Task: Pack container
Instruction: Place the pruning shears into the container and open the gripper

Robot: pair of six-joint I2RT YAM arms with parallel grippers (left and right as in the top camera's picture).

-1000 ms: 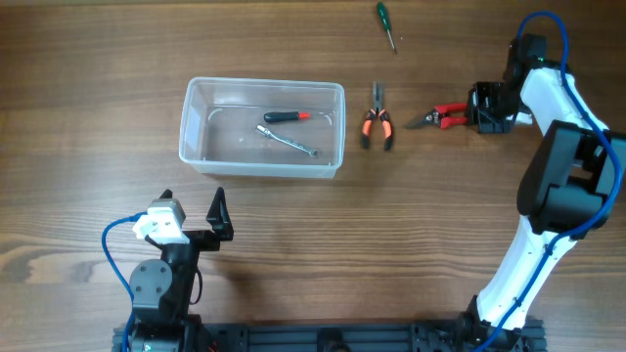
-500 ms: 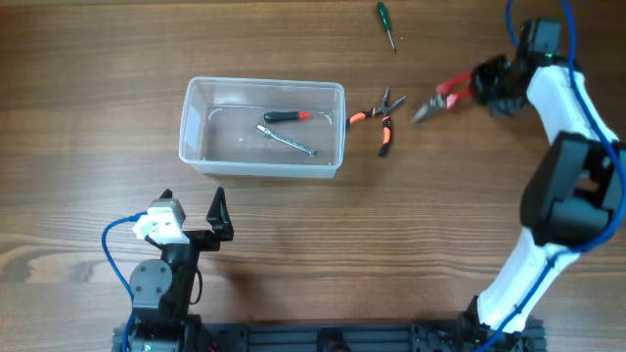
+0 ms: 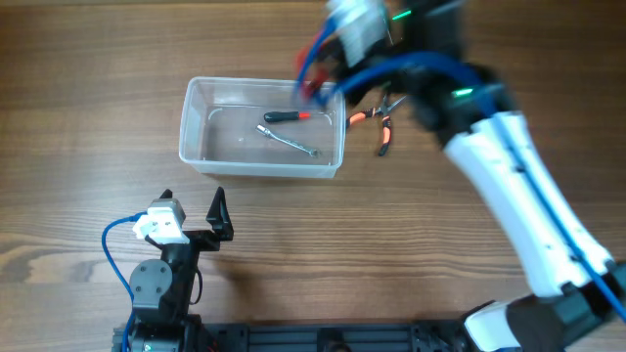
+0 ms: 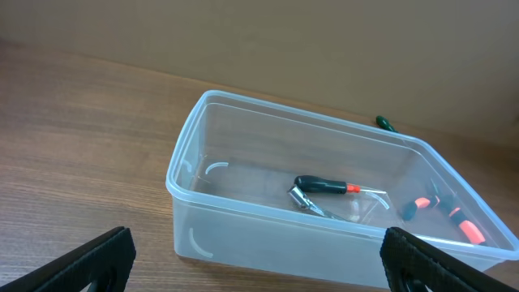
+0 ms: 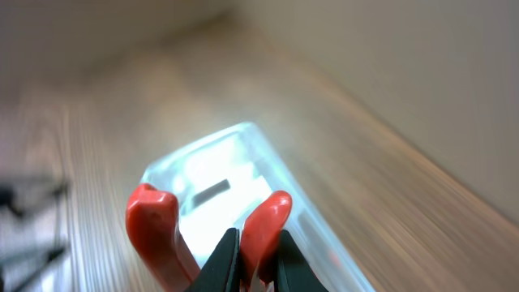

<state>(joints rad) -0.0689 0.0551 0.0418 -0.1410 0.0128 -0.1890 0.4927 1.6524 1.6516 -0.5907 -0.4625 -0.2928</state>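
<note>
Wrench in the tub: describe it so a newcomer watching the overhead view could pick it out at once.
Find the clear plastic container on the wooden table, left of centre. Two tools lie inside, toward its right end. The wrench is the slim, all-silver bar lying diagonally, nearer the robot than the black-handled tool with the red collar.

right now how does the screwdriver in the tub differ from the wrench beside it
The screwdriver has a black handle with a red collar; the wrench is bare silver metal. In the overhead view the screwdriver lies level, while the wrench slants. Both rest inside the tub.
</note>
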